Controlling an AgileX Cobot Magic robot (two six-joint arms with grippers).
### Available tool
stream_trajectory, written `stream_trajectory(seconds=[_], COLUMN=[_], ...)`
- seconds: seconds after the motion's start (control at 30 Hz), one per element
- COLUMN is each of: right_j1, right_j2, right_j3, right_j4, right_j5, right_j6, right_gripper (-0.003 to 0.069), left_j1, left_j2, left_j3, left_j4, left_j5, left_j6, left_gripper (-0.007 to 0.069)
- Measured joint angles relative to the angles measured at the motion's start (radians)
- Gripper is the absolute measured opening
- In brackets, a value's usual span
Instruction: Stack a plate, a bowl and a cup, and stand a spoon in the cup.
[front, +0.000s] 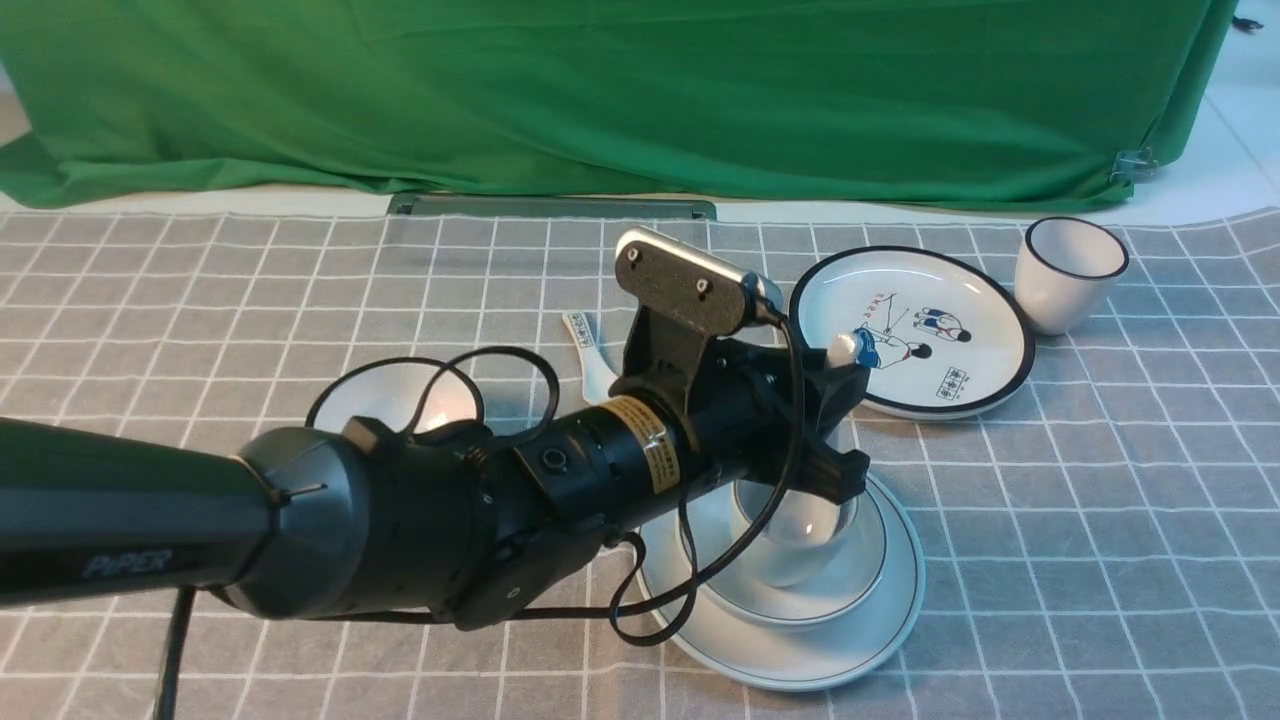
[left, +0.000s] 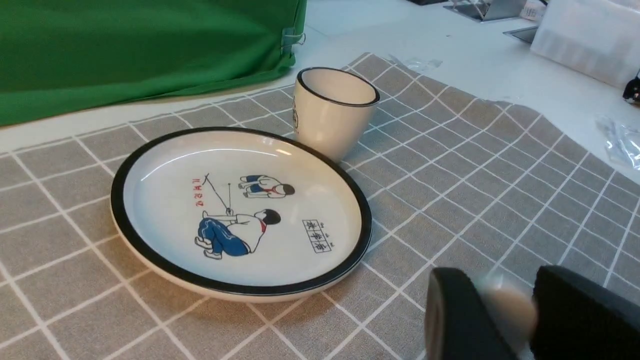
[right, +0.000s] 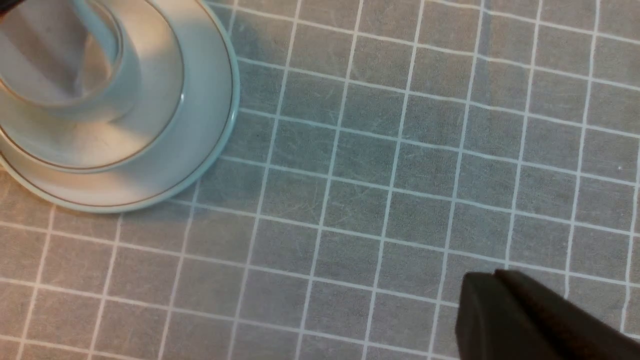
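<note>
The plain plate (front: 885, 620) lies near the front of the checked cloth. The shallow bowl (front: 865, 565) rests on it, and the cup (front: 800, 545) stands in the bowl. The same stack of plate (right: 212, 125), bowl (right: 162, 100) and cup (right: 112, 50) appears in the right wrist view. My left gripper (front: 845, 430) hovers just over the cup, its fingers either side of the spoon's handle (front: 845, 348), which pokes up above them. In the left wrist view the spoon (left: 512, 300) is a blur between sharp fingers, so the left gripper (left: 500, 320) looks open. My right gripper (right: 495, 275) is shut and empty, off to the side over bare cloth.
A black-rimmed cartoon plate (front: 910, 330) and a black-rimmed cup (front: 1068, 272) stand at the back right. A black-rimmed bowl (front: 395, 400) sits behind my left arm, with a short marked spoon (front: 590, 350) beside it. A green cloth (front: 600, 90) hangs along the back.
</note>
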Motion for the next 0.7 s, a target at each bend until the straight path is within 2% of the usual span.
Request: stream_trajectory(seconds=[0.13,0.2,0.23,0.3,0.4,0.47,0.6,0.7], right_j1=[0.000,0.000,0.000,0.000,0.000,0.000,0.000,0.000], right_j2=[0.000,-0.016,-0.046,-0.150,-0.336,-0.463,-0.723,-0.878], right_j3=[0.000,0.002,0.007,0.013,0.060,0.115,0.310,0.485], right_j4=[0.000,0.000,0.000,0.000,-0.001,-0.001,-0.001,-0.001], right_j5=[0.002,0.001,-0.008,-0.056,-0.187,-0.291,-0.533,-0.740], right_j6=[-0.028,-0.032,-0.034,-0.041,-0.049,-0.050,-0.050,-0.050], right_gripper=[0.0044,0.0046,0.0046,0.0046,0.0046,0.0047,0.0049,0.0058], left_j1=[0.000,0.000,0.000,0.007,0.025,0.039,0.056,0.060], left_j2=[-0.015,-0.073,-0.124,-0.245,-0.409,-0.513,-0.750,-0.940], left_j3=[0.000,0.000,0.000,0.000,0.003,0.024,0.156,0.299], left_j4=[0.000,-0.002,-0.009,-0.012,-0.008,-0.003,-0.004,-0.004], left_j5=[0.062,0.201,0.280,0.487,0.705,0.786,0.833,0.831], left_j6=[0.000,0.000,0.000,0.011,0.030,0.033,0.029,0.020], left_gripper=[0.0370,0.0421,0.0422,0.0375,0.0213,0.0116,0.0019,0.0005])
